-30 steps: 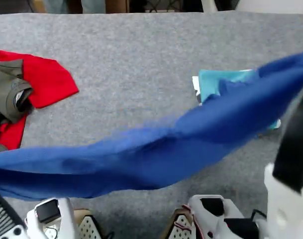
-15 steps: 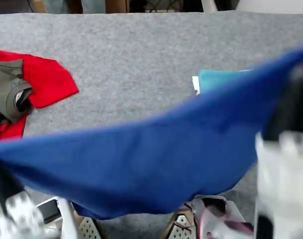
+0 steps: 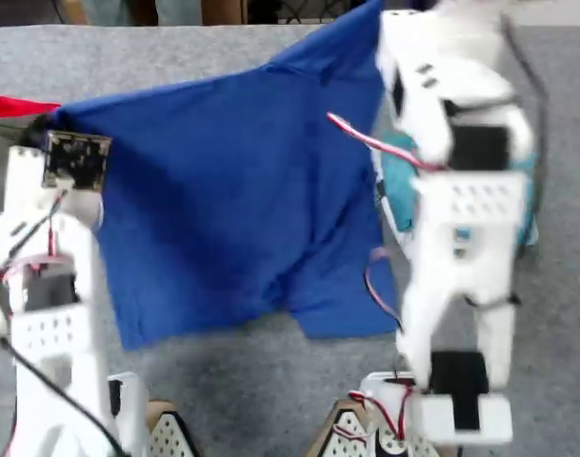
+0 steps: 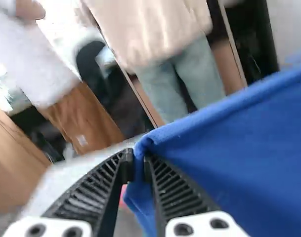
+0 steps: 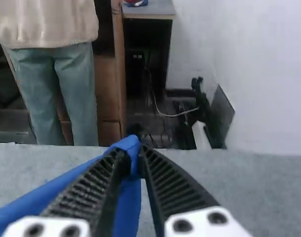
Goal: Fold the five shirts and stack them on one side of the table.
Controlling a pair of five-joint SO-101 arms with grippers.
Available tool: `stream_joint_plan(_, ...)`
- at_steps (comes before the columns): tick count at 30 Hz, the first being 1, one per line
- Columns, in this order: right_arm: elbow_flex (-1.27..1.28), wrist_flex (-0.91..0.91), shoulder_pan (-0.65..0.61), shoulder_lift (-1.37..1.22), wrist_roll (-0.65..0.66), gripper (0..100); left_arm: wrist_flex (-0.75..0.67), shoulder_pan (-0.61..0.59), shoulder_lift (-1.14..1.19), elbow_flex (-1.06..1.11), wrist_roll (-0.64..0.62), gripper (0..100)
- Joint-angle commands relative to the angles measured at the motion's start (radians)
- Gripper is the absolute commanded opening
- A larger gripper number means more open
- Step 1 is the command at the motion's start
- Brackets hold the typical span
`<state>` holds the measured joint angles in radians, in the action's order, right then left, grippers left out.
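A blue shirt [image 3: 223, 190] hangs spread out over the grey table [image 3: 175, 48], held up by both arms. My left gripper [image 3: 40, 129] is shut on one corner at the left, and the left wrist view shows that gripper [image 4: 136, 165] pinching the blue cloth [image 4: 239, 148]. My right gripper [image 3: 373, 21] is shut on another corner near the table's far edge; in the right wrist view the gripper [image 5: 133, 155] clamps the cloth [image 5: 126, 197]. A folded teal shirt [image 3: 396, 195] lies at the right, mostly hidden behind the right arm. A strip of red shirt [image 3: 13, 105] peeks out at the far left.
The two arm bases [image 3: 385, 419] stand at the table's front edge. A person in jeans [image 5: 56, 89] stands beyond the far edge, with wooden furniture [image 5: 108, 74] behind. Bare grey felt [image 3: 556, 314] lies at the right.
The blue shirt went from a high stretched band near the front to a lower, spread sheet farther back. Both arms swung down and toward the far edge, holding it, and now cover the teal and red shirts.
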<state>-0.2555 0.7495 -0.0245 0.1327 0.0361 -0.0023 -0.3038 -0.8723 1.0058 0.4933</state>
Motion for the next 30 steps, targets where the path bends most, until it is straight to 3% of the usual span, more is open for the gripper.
stream_joint_plan(1, -0.028, -0.219, -0.029, -0.128, 0.011, 1.5, -0.218, -0.024, 0.334, -0.203, -0.012, 3)
stream_joint_plan(7, -0.363, -0.238, -0.058, -0.458, 0.011, 1.5, -0.216, -0.036, 0.744, -0.688, -0.012, 3)
stream_joint_plan(11, -0.679, -0.12, -0.072, -0.682, 0.009, 1.5, -0.215, -0.012, 0.87, -0.819, -0.008, 3)
stream_joint_plan(21, -1.374, 0.431, -0.077, -1.021, 0.011, 1.5, -0.215, -0.021, 0.885, -0.651, 0.015, 3)
stream_joint_plan(30, -1.411, 0.779, -0.121, -1.004, 0.063, 1.5, -0.215, -0.024, 0.727, -0.351, 0.072, 3)
